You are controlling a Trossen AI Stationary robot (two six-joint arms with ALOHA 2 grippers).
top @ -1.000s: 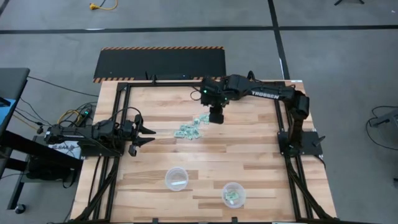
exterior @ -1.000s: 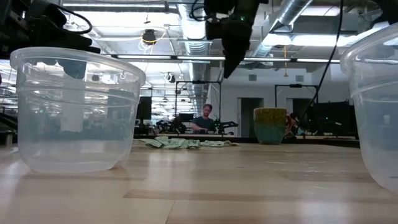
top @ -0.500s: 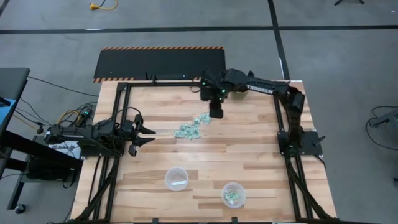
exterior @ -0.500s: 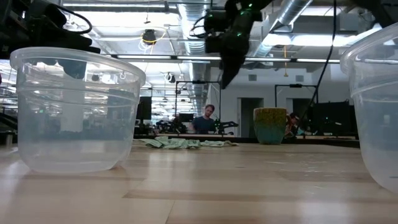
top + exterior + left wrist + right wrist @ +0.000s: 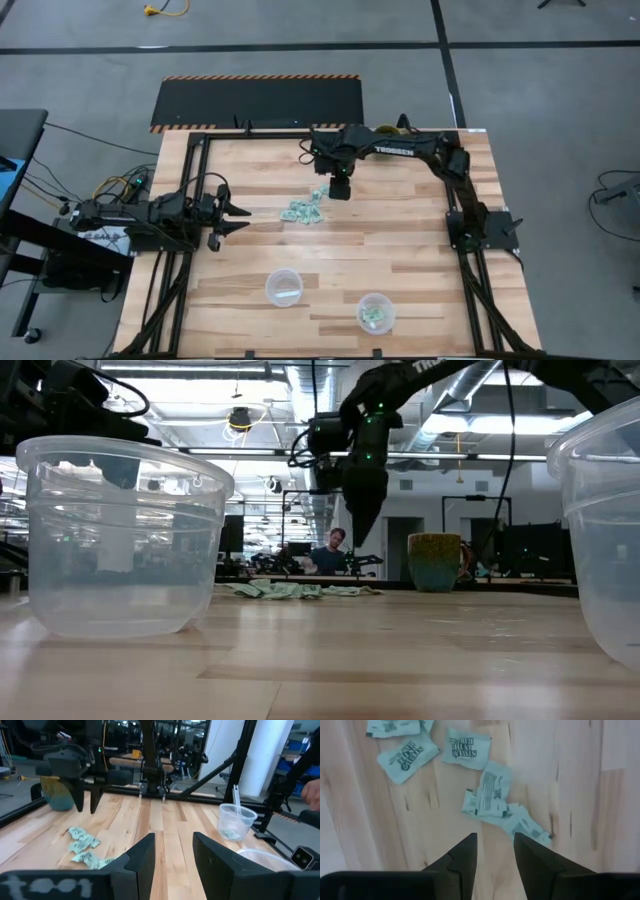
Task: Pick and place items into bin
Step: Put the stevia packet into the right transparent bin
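Above the far end of the packet scatter: right gripper (image 5: 339,189) pointing down, fingers (image 5: 463,853) parted by a narrow gap, nothing between them. Just beyond the fingertips in the right wrist view, mint-green sweetener packets (image 5: 485,796) lying flat on the wooden table (image 5: 400,240), some overlapping, none touching the fingers. From above, packet cluster (image 5: 303,208) spread from directly beneath the right gripper toward the left arm's side. Low view: right gripper (image 5: 358,530) hanging clear of the tabletop, packets (image 5: 290,590) as a low heap beyond it, brown-and-teal mug (image 5: 434,562) off to one side. Left gripper (image 5: 232,213) at the table's left edge, fingers (image 5: 141,861) part open, empty, well apart from the packets (image 5: 84,846). Near table edge: two clear round cups, one (image 5: 283,288) holding something white, the other (image 5: 375,313) holding several packets.
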